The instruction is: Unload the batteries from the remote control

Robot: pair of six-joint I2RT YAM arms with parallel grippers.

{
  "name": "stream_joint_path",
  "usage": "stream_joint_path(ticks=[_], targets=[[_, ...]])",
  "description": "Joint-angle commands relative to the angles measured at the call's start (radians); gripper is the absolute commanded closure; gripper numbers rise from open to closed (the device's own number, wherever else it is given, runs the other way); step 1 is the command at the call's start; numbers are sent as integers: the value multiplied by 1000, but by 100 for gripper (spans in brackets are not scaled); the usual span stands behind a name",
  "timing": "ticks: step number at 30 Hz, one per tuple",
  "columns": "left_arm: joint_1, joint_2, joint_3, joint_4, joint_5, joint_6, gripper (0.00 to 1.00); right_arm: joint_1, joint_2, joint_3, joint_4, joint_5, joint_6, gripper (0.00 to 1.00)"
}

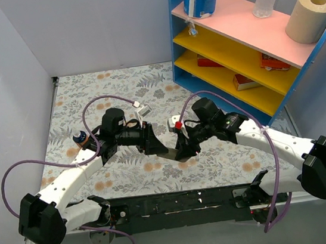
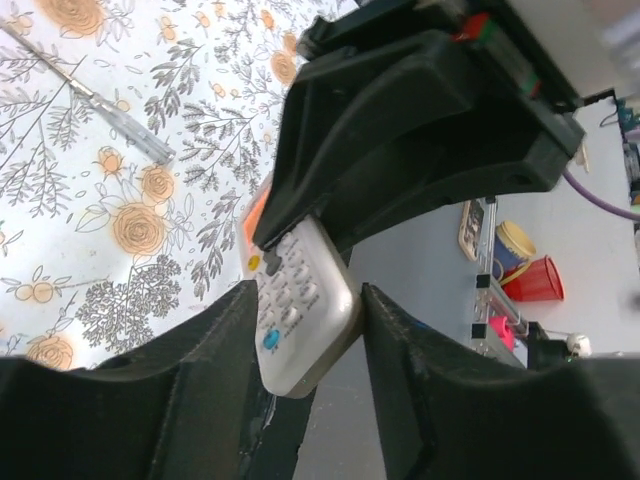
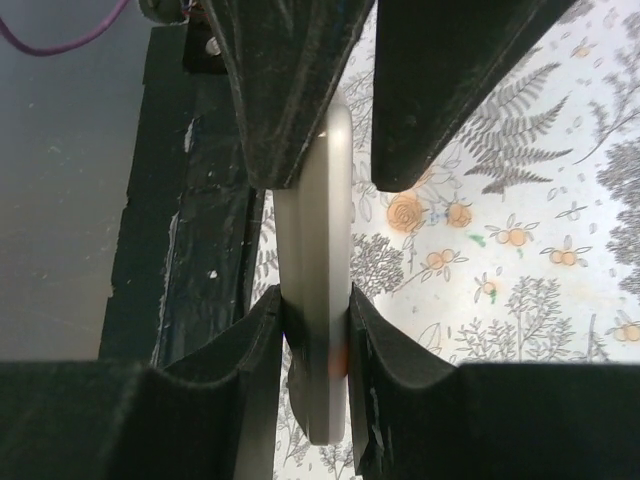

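Right wrist: right gripper [image 3: 316,315] clamps remote control [image 3: 315,235], left gripper [image 3: 343,178] perhaps touching.

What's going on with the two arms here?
The remote control is up in the air between the arms, above the floral table. The right tool is clamped on its front and back; the left tool straddles the other end, grip unclear. Its button face shows; no batteries are in view.
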Motion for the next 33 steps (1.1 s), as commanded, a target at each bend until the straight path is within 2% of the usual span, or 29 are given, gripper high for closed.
stream_joint_path(ticks=[1,4,5,7,8,9,11,13,14,17,19,23,27,28,29,31,33], targets=[[-9,3,0,1,21,16,68,-9,38,84,-106,-105,-49,99],[-14,8,0,1,54,9,79,-23,68,106,-115,-111,-20,99],[-14,8,-3,-1,63,3,87,-27,75,110,-112,-114,-9,97],[-17,4,-9,1,66,-7,93,-52,74,121,-100,-119,34,89],[-17,0,-12,-1,60,-20,100,-61,68,126,-92,-123,45,82],[-15,-3,-11,-5,54,-26,100,-70,62,126,-80,-132,59,77],[-17,-15,-11,-7,22,-41,100,-101,28,104,-8,-131,114,62],[-17,-21,-3,-22,-26,-67,100,-128,-10,66,63,-99,155,59],[-15,-21,3,-30,-53,-79,100,-135,-55,43,159,-87,221,57],[-14,-10,26,-70,-188,-124,100,-162,-127,-34,256,-4,380,50],[-14,-13,35,-65,-250,-177,100,-178,-173,-84,342,117,479,48],[-15,-52,-3,57,-256,-315,100,-179,-253,-170,501,179,657,43],[-14,-87,-14,119,-323,-431,100,-179,-336,-257,606,387,890,40],[-12,-99,-26,130,-365,-458,100,-179,-368,-300,676,410,1001,36],[-12,-113,-34,145,-380,-521,100,-179,-383,-323,704,438,1046,32],[-9,-154,-56,205,-403,-581,100,-179,-418,-379,805,484,1156,29],[-9,-177,-89,272,-408,-673,100,-178,-432,-399,836,536,1211,28]])
